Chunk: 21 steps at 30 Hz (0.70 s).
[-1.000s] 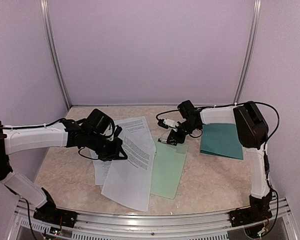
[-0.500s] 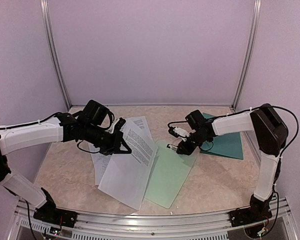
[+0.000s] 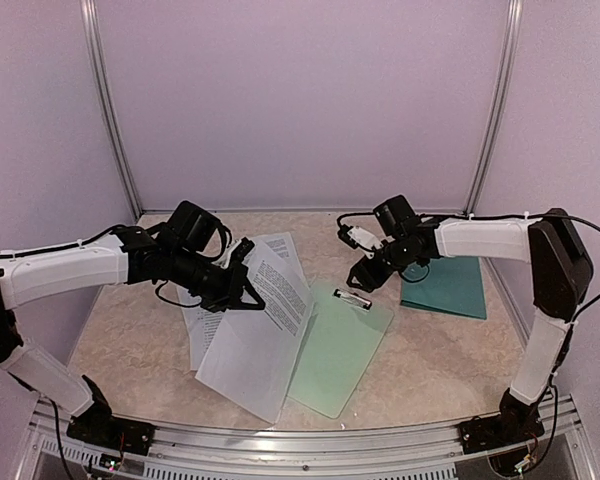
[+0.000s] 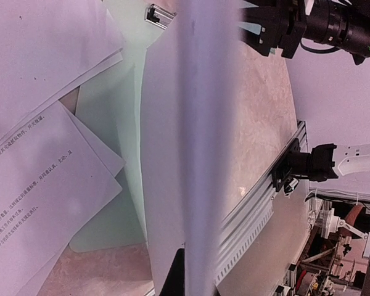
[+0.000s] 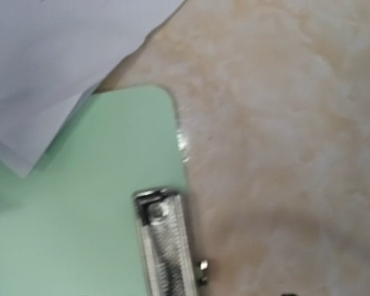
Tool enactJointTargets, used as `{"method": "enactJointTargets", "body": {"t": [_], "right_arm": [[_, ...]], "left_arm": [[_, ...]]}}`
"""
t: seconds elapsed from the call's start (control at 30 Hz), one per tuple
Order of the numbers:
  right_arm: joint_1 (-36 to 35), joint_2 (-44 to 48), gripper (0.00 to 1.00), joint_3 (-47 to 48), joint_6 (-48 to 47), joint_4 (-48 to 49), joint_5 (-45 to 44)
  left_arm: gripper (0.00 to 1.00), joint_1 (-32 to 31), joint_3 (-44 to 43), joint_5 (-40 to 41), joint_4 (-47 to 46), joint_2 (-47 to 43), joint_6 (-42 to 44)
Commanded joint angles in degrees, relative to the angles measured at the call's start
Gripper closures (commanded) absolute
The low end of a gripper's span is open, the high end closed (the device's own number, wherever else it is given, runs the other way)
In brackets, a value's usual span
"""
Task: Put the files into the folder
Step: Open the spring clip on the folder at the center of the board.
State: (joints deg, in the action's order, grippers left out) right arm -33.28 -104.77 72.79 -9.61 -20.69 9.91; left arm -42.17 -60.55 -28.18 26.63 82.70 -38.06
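The files (image 3: 263, 318) lie fanned at centre left, partly over a pale mint clipboard (image 3: 342, 345). My left gripper (image 3: 248, 286) is shut on the top sheet's edge and holds it raised. In the left wrist view that sheet (image 4: 203, 123) runs edge-on up the middle, with more printed files (image 4: 43, 185) below it. The dark teal folder (image 3: 448, 281) lies closed at the right. My right gripper (image 3: 363, 277) hovers open just behind the clipboard's metal clip (image 3: 352, 297), holding nothing. Its fingers do not show in the right wrist view, only the clip (image 5: 163, 240) and the clipboard (image 5: 80, 203).
The marble-patterned table (image 3: 435, 360) is walled by lilac panels at the back and sides. An aluminium rail (image 3: 310, 440) runs along the near edge. A corner of white paper (image 5: 68, 49) overlaps the clipboard's left side.
The right gripper dragged the clipboard right and nearer, then let go and rose off its clip. The left gripper lifted the top sheet and holds it raised.
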Motion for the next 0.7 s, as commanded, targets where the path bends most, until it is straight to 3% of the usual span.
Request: {"method": "enactJointTargets", "body": {"t": [0.0, 0.23, 0.67], "right_arm": [[-0.22, -4.44, 0.33, 1.3, -3.4, -1.51, -2.54], [1.13, -10.32, 0.34, 3.82, -7.57, -1.92, 1.55], [1.72, -14.01, 0.63, 4.34, -8.94, -2.37, 5.15]], "left_arm": [[1.0, -0.32, -2.1, -0.91, 0.59, -0.07, 0.45], [1.0, -0.8, -2.37, -0.47, 0.81, -0.03, 0.61], [1.0, -1.16, -2.79, -1.12, 0.28, 1.42, 1.06]]}}
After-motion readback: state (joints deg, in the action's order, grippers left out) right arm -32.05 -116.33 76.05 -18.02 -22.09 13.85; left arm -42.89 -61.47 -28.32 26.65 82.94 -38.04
